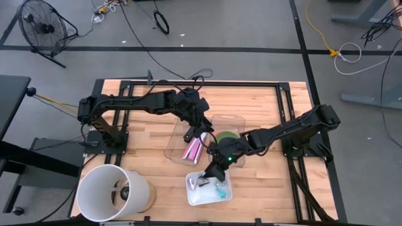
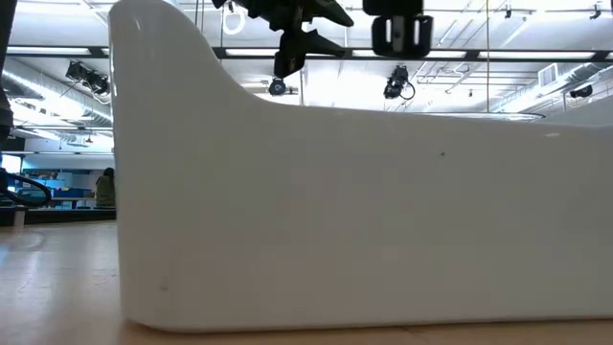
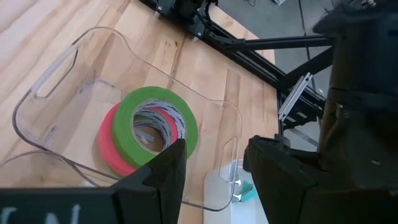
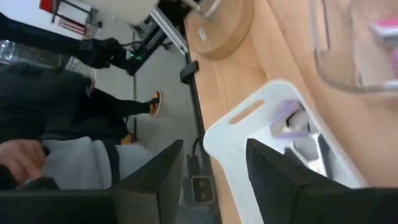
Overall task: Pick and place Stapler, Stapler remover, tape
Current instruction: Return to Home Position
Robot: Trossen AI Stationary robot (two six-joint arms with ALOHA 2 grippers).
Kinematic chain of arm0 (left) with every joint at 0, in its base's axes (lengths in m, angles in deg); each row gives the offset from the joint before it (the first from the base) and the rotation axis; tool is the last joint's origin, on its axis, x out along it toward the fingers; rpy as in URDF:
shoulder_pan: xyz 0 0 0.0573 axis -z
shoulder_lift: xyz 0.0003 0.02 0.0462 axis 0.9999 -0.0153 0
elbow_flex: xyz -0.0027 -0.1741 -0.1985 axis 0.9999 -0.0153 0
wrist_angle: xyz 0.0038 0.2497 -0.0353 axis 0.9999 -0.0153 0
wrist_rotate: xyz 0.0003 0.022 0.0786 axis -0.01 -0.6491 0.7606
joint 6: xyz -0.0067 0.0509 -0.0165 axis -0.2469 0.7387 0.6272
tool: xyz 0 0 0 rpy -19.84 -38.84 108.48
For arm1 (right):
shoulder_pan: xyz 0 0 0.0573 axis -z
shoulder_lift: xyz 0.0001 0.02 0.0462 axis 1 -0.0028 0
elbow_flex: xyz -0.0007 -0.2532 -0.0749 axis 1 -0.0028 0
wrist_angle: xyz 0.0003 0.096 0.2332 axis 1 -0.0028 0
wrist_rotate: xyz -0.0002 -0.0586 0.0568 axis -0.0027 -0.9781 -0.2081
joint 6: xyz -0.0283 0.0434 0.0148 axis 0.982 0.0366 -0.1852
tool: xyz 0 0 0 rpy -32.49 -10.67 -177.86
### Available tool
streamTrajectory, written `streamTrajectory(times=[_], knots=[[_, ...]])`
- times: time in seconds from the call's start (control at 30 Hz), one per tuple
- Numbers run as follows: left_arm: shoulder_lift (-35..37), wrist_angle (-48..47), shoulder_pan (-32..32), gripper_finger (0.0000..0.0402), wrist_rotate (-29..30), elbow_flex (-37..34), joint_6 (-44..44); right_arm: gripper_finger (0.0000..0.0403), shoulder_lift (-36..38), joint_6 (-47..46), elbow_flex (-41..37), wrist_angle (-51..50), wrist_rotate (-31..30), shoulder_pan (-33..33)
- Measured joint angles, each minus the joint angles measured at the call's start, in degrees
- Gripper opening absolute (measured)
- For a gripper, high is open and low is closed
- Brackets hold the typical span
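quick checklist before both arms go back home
1. right gripper open and empty, over the white bin: ok
2. left gripper open and empty: ok
3. staple removers lying inside the white bin: ok
4. tape in the clear bin, green ring on red: ok
5. pink staplers in the second clear bin: ok
6. right gripper's height above the white bin's rim: cannot tell

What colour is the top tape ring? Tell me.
Green ring, atop the red ring; best in left wrist view.
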Motion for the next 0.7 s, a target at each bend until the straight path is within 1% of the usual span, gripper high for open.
streamTrajectory(times=[0.1,0.23,0.43,0.57,0.7], knots=[[0.00,0.31,-0.10,0.0177,0.02,0.00,3.19,0.0170,0.18,0.99,0.00,1.91,2.85,2.22],[1.16,0.65,-0.23,0.0177,0.05,0.02,8.01,0.0162,1.00,4.52,0.00,2.94,6.94,6.08],[6.79,0.52,-3.50,0.0177,0.64,0.04,11.83,0.0149,3.98,11.13,-0.02,3.12,10.16,12.47],[11.26,0.64,-6.18,0.0177,1.35,0.07,15.75,0.0142,7.11,17.69,-0.02,3.52,10.62,17.22],[14.56,0.63,-8.18,0.0177,3.24,0.07,17.76,0.0134,11.25,23.27,-0.02,7.29,10.19,22.46]])
